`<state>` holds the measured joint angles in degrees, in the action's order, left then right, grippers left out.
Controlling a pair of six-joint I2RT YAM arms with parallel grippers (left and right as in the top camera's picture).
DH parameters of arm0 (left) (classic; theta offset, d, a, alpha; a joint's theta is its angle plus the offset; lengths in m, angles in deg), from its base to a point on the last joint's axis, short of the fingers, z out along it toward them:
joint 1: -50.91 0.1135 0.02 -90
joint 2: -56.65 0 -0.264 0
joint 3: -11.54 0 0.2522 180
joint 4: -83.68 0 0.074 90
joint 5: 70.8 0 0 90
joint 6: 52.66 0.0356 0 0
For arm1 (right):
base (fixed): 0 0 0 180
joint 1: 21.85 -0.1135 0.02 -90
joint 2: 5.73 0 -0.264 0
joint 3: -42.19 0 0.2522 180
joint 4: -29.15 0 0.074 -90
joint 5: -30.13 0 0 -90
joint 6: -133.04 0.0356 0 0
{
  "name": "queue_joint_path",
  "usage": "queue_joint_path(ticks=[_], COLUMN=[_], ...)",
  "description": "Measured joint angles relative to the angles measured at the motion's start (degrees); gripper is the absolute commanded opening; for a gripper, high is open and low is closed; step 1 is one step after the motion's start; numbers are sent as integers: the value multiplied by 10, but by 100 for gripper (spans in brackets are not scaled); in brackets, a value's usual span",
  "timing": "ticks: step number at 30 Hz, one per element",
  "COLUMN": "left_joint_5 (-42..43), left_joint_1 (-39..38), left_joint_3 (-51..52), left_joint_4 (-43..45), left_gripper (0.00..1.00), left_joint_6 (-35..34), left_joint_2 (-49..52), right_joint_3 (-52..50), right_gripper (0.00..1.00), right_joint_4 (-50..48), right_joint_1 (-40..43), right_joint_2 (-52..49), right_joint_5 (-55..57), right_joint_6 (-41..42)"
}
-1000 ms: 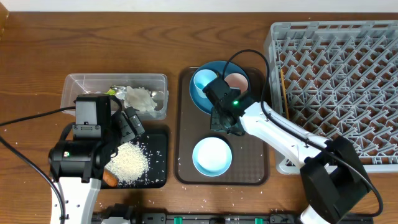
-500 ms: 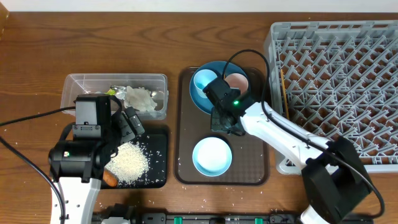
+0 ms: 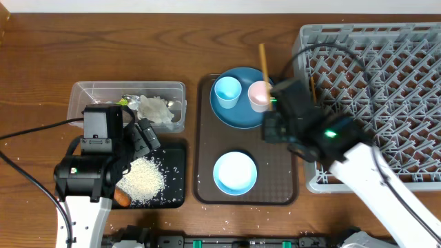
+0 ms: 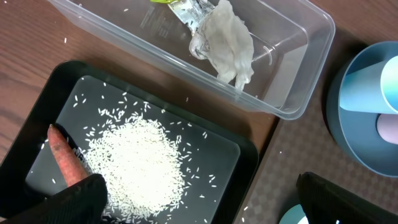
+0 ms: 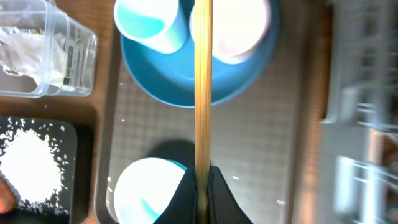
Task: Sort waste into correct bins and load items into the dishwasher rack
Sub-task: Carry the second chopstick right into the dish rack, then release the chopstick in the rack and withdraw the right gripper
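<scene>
Swung right off the plate since a second ago, toward the dishwasher rack (image 3: pixel 372 62): right gripper (image 5: pixel 202 186), fingers clamped on a wooden chopstick (image 5: pixel 203 81) (tip beyond the pink cup (image 5: pixel 239 31)). Beside the rack, brown serving tray (image 3: pixel 207 158) with blue plate (image 3: pixel 238 116), bowl (image 3: pixel 235 172), and light-blue cup (image 3: pixel 227 91) on the plate. Farther left, clear tub (image 4: pixel 292 99) holding paper scraps (image 4: pixel 224 40), black tray (image 4: pixel 249 155) holding rice (image 4: pixel 140 162) and carrot (image 4: pixel 62 158). Left gripper (image 4: pixel 214 202) over that tray, fingers wide apart.

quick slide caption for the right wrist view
Right gripper shut on a wooden chopstick over the blue plate, light-blue cup, pink cup and bowl.
</scene>
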<state>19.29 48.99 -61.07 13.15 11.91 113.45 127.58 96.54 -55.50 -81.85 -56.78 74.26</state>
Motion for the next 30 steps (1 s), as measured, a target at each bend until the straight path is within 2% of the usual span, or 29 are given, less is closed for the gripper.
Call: queue_joint_path(ticks=[6, 13, 21, 30], left_joint_5=[0, 0, 0, 0], left_joint_1=[0, 0, 0, 0], left_joint_3=[0, 0, 0, 0], left_joint_4=[0, 0, 0, 0], left_gripper=[100, 100, 100, 100], left_joint_6=[0, 0, 0, 0], left_joint_2=[0, 0, 0, 0], right_joint_3=[1, -3, -35, -82], right_gripper=[1, 1, 1, 2], right_joint_4=[77, 116, 114, 64], right_joint_1=[65, 131, 164, 167], right_joint_2=[50, 48, 26, 3], right_joint_5=[14, 55, 79, 83], right_joint_6=[-65, -129, -155, -170])
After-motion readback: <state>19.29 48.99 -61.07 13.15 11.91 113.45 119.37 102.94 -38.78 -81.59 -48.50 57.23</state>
